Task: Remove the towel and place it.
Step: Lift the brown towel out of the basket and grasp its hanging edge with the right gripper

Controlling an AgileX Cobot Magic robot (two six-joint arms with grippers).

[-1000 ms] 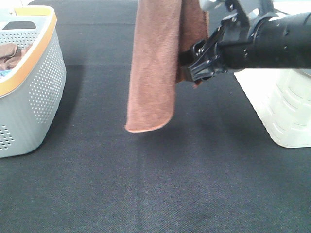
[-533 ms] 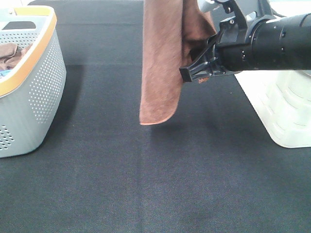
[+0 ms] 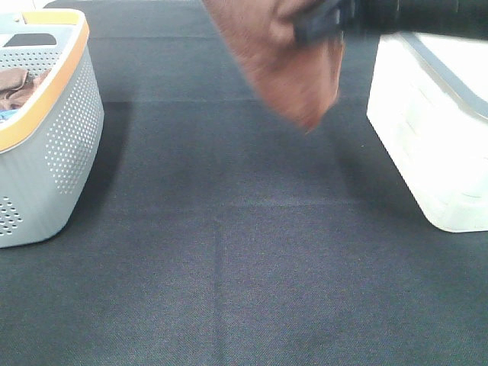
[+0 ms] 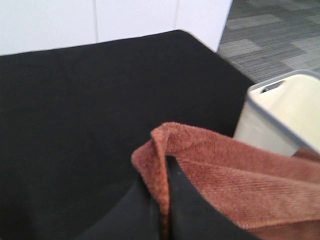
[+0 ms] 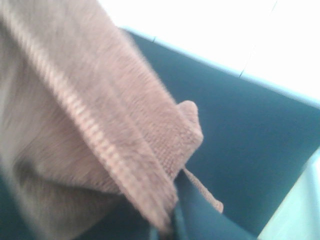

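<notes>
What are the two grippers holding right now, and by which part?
The towel: left gripper shut on a folded edge, right gripper shut on its hemmed edge.

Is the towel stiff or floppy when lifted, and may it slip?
Probably floppy: the towel droops to a point in midair. Likely light: the left claw holds it by a pinched edge. Its fuzzy pile probably resists slipping.

The bench lies open from 6 o'clock up through its centre, a wide lane between two walls. At 9 o'clock the grey basket blocks that side; at 3 o'clock the white bin blocks the other. At 12 o'clock the towel hangs clear of the bench, air beneath its tip. The right end effector and its dark arm cross at 1 o'clock.
</notes>
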